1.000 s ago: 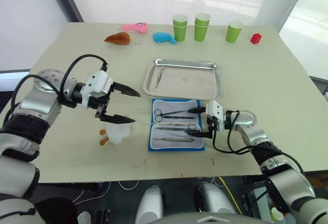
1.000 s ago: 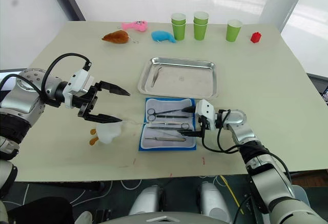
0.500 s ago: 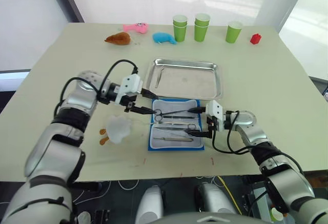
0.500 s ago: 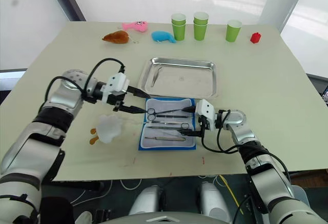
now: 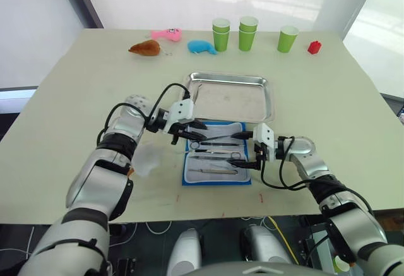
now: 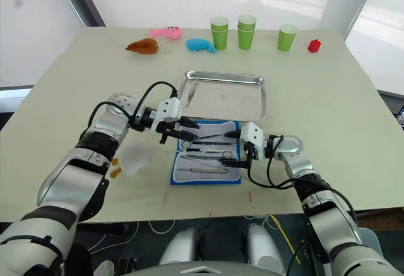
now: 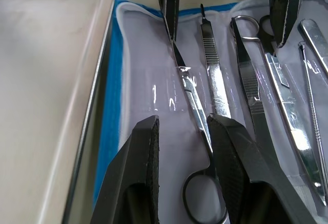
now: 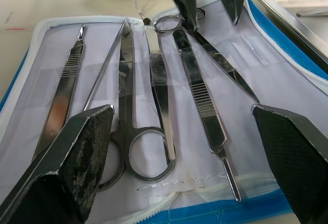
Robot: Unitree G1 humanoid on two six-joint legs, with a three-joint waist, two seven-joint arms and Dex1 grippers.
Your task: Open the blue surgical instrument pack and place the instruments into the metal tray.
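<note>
Steel instruments point(image 8: 154, 101): 6 in pack point(image 5: 189, 176) | tray point(image 5: 268, 102): 1 | both jaws spread

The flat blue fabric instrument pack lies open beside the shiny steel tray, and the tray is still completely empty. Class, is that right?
Not quite. The flat blue fabric instrument pack does lie open beside the shiny steel tray, but the tray is not empty: one slim silver tool already lies in it, as the left eye view shows.

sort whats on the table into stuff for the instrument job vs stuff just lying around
For the job:
blue surgical instrument pack, lying open
instruments in the pack
metal tray
left gripper
right gripper

Lying about:
green cups
red block
pink toy
blue plush toy
brown toy
white object
</note>
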